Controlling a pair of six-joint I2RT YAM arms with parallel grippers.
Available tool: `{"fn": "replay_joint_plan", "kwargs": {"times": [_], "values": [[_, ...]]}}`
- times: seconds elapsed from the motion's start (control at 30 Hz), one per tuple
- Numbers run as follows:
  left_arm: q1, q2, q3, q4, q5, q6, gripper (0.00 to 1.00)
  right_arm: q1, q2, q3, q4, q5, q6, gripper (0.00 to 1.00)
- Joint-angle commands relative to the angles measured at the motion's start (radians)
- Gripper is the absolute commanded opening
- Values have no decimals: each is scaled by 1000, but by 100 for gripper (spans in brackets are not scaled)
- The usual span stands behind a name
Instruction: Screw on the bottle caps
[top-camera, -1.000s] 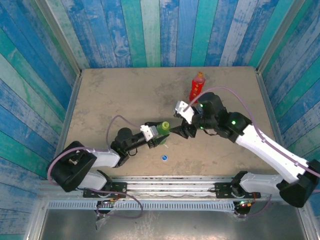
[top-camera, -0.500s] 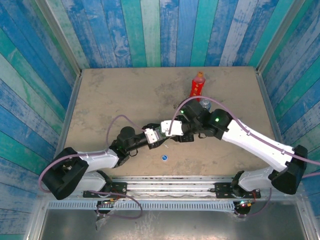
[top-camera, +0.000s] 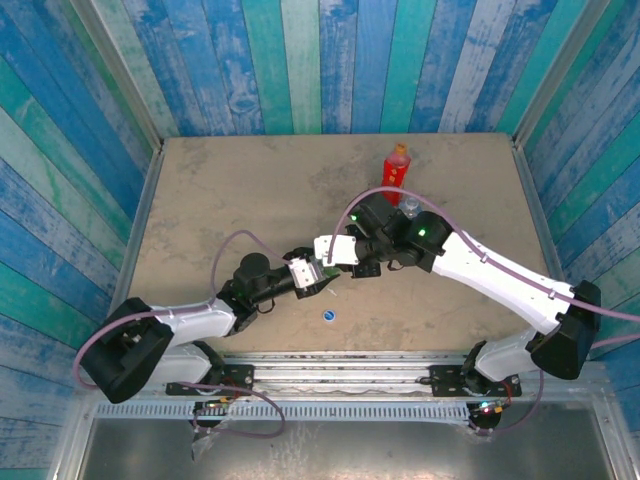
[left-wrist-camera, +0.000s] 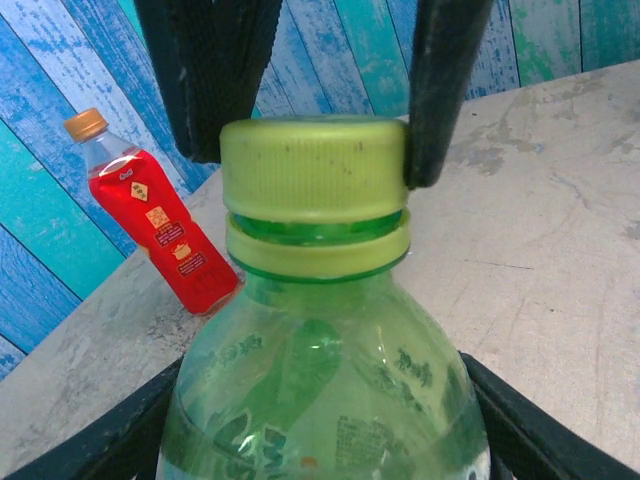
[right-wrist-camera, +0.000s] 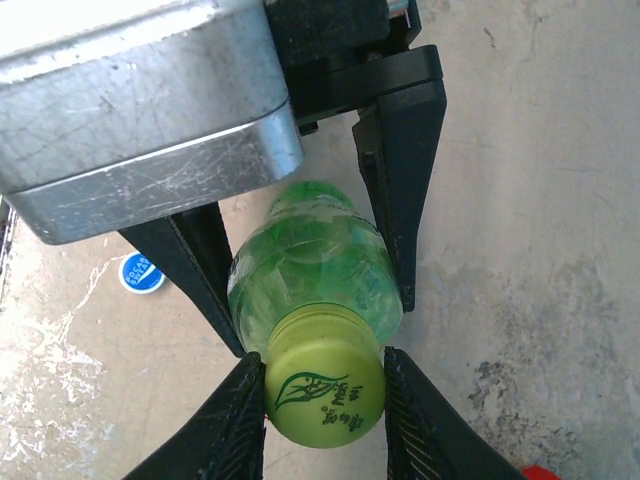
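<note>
- Yellow-green cap (left-wrist-camera: 313, 168) job is the step in hand: it sits square on the neck of the green bottle (left-wrist-camera: 320, 400), with a thin band of neck showing between its skirt and the collar ring, so I judge it seated but not run home.
- Right fingers (right-wrist-camera: 238, 420): narrow, pinching the cap from both sides, pads touching the ribbed wall. The cap's leaf logo faces the right wrist camera, square between them.
- Left fingers (right-wrist-camera: 396, 180): part-open around the bottle's shoulder, one on each flank just below the right fingers. They hold the body as the counter-grip.
- Next move, my read: rotate the right wrist about the bottle axis with the pinch kept and the left grip locked. Keep the axes lined up or the thread crosses. Slip on the ribs is the likely failure.
- Blue cap (right-wrist-camera: 140, 272) lies loose on the worktop (right-wrist-camera: 520, 200), just beyond the left fingers on the near side. Probably next in the queue.
- Red bottle (left-wrist-camera: 160, 225) stands well beyond the right fingers, orange cap (left-wrist-camera: 85, 123) on top. Can't tell how tight.
- Clear bottle (top-camera: 410, 207) sits beside the red one, tucked against the right arm. Too small to read.
</note>
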Motion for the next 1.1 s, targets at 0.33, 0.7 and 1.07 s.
{"fn": "replay_joint_plan", "kwargs": {"times": [0.33,0.7,1.07], "values": [[-3,-29,11,-36,-59,-10,64,8,68,-13,74,73,1259,14],[-3,-40,-16,-33,-80,-13,65,23,23,1,15,120,907,48],[-3,-75,-30,-68,-43,-11,65,22,-84,-82,-8,61,10,72]]}}
